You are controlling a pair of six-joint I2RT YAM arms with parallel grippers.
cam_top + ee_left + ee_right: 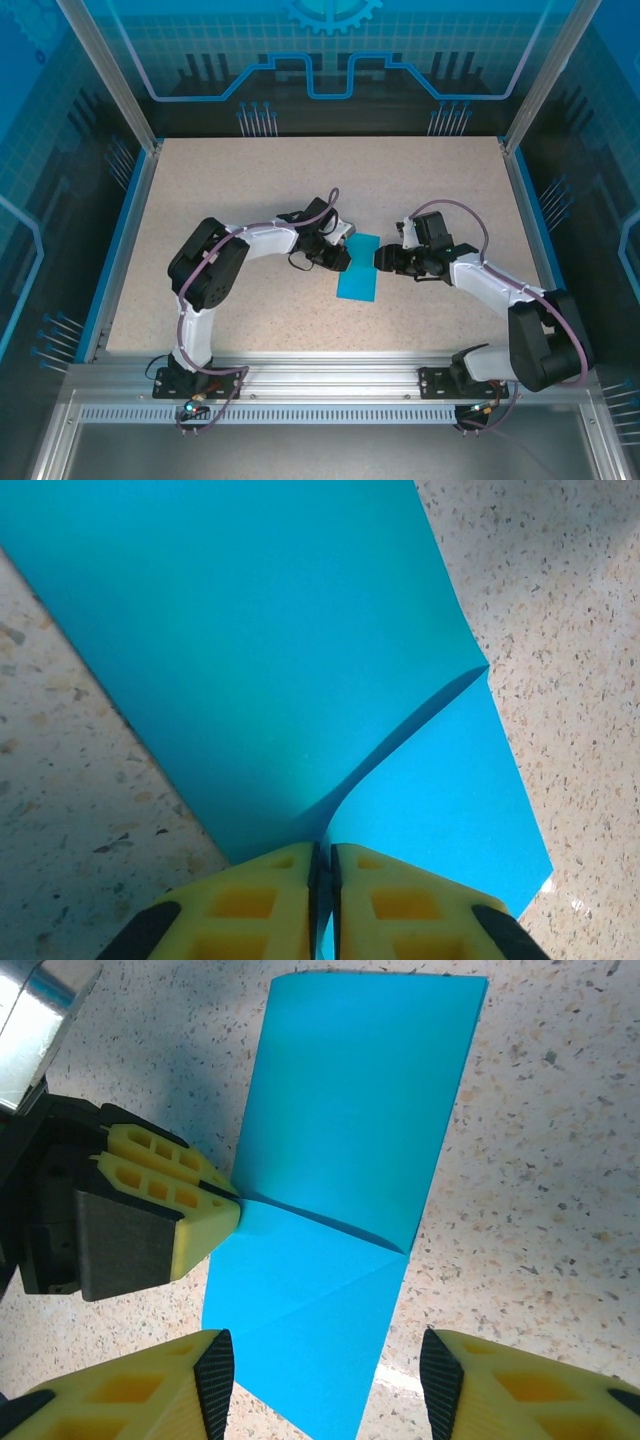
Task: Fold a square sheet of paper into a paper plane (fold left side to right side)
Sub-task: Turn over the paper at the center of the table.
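sheet (358, 275): on tabletop (250, 190), ctr, betw. both arms' tips; top layer raised at left edge.
left fingers (190, 1215): at sheet's left edge, raised layer pinched betw. them.
right fingers (140, 1390): just beside sheet's right edge, opp. left fingers; spread, sheet's near corner betw. them in wrist view.

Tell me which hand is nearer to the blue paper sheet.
Left. The left hand is shut on the edge of the blue paper sheet, pinching it. The right hand is open at the opposite side, straddling the sheet without gripping it.
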